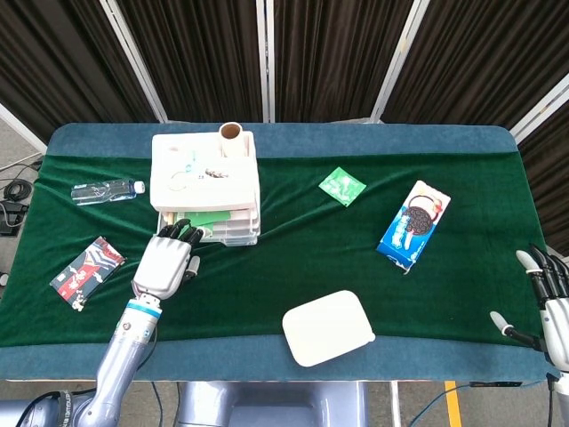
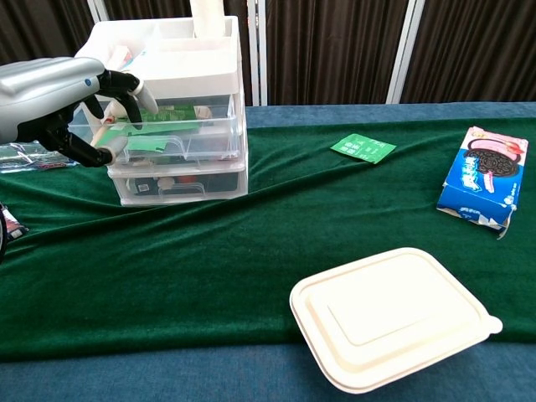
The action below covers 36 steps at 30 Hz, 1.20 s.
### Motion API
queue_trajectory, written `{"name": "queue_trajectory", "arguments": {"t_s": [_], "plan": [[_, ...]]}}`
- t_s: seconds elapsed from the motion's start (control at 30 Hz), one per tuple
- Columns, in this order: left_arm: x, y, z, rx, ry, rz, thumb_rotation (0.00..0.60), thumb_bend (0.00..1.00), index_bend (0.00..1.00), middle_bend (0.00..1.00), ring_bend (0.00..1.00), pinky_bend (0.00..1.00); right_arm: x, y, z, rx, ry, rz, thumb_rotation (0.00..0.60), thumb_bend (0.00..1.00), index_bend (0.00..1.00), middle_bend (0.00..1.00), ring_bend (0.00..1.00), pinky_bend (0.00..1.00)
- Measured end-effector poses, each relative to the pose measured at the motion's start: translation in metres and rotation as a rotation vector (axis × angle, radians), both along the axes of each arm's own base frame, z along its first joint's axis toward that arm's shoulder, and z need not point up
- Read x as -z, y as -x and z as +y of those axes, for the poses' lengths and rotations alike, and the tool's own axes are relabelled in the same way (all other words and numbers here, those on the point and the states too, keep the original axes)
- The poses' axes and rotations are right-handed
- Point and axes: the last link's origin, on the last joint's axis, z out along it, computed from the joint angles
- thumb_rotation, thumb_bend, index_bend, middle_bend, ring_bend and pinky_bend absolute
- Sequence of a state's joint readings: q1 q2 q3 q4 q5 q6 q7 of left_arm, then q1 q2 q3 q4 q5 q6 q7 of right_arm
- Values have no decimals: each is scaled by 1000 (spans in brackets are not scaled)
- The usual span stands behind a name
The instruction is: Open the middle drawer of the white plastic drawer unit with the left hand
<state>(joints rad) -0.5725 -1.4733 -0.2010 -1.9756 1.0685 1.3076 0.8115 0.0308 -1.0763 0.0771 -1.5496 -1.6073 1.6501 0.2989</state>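
1. I see my left hand at the upper left of the chest view, fingers curled at the front of the middle drawer; whether they actually grip it, I cannot tell.
2. The white drawer unit sits upper left on the green cloth.
3. My right hand, lower right edge of the head view, is spread and holding nothing.

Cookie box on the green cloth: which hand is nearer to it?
Right. The right hand is at the table's near right corner, beside the cookie box; the left hand is across the table at the drawer unit.
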Motion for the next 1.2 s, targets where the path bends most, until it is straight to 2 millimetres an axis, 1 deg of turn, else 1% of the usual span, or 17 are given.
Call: {"name": "queue_trajectory", "arguments": {"t_s": [0.2, 0.73, 1.2], "plan": [[0, 0, -2, 5, 4, 0, 600, 568, 279, 331, 175, 283, 0, 0, 0, -1, 2, -1, 600, 85, 71, 0, 0, 0], [-1, -4, -15, 40, 22, -7, 600, 568, 296, 346, 186, 285, -1, 0, 0, -2, 3, 0, 600, 84, 71, 0, 0, 0], [-2, 0, -23, 50, 38, -4, 600, 568, 309, 356, 194, 288, 0, 0, 1, -1, 3, 1, 600, 84, 71, 0, 0, 0]]}}
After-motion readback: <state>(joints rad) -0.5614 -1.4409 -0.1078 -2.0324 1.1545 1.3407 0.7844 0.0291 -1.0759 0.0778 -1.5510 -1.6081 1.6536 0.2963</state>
